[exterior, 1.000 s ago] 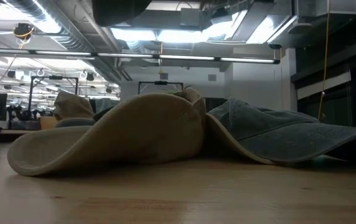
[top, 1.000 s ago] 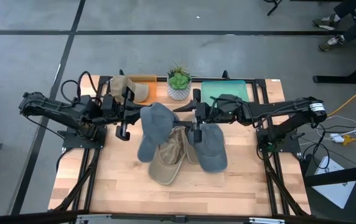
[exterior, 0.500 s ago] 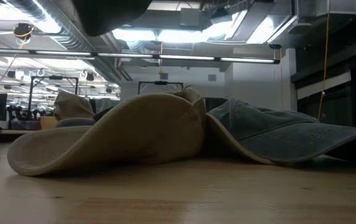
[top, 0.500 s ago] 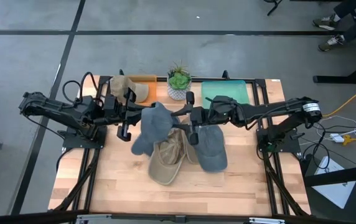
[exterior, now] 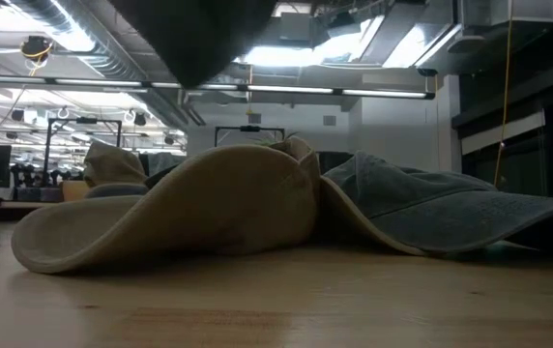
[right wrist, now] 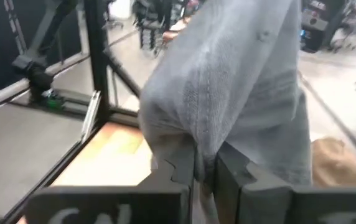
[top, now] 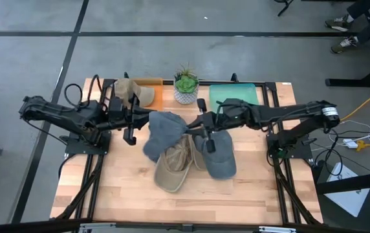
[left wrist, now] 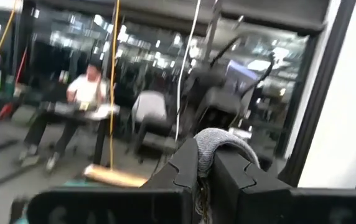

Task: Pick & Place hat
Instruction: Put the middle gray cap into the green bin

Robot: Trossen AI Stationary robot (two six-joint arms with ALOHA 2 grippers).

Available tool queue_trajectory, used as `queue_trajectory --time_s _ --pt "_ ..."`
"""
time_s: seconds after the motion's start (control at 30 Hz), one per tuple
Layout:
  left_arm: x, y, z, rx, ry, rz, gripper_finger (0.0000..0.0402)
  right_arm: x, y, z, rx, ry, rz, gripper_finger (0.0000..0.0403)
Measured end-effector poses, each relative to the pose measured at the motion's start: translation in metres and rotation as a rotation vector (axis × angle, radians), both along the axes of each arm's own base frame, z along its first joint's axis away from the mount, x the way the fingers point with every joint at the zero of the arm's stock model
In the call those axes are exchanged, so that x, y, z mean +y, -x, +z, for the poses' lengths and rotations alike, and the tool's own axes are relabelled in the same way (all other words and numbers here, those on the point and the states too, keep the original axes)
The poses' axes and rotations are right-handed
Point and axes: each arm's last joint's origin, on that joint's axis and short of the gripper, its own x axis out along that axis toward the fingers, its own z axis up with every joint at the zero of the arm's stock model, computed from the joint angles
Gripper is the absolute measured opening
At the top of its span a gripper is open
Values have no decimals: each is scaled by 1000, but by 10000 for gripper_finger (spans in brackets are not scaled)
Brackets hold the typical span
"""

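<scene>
Overhead, a crumpled grey-blue hat (top: 162,131)

No text, label or number is legible — nothing readable anywhere.

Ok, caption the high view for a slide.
Both grippers, left and right, pinch a blue-grey hat above the table.

Both arms are dark, slender and jointed, with black cables looping along their links. The right arm (top: 288,111) carries a round silver-white cap near its base. Each wrist ends in blocky black jaws with notched, stepped inner edges.
</scene>
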Motion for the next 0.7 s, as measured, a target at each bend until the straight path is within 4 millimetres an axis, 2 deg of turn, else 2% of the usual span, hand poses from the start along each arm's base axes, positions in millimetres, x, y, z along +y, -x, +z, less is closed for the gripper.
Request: queue_trajectory --time_s 0.23,0.47,0.6,0.7 --pt "3 0 -16 168 43 97 28 -2 26 6 131 -124 70 31" --pt "8 -7 -25 233 55 296 86 2 47 -11 488 -346 130 31" --pt "9 -7 -25 228 59 308 116 0 50 -17 618 -541 88 31" --pt "6 -8 -25 232 45 215 131 -1 50 -16 665 -673 95 38"
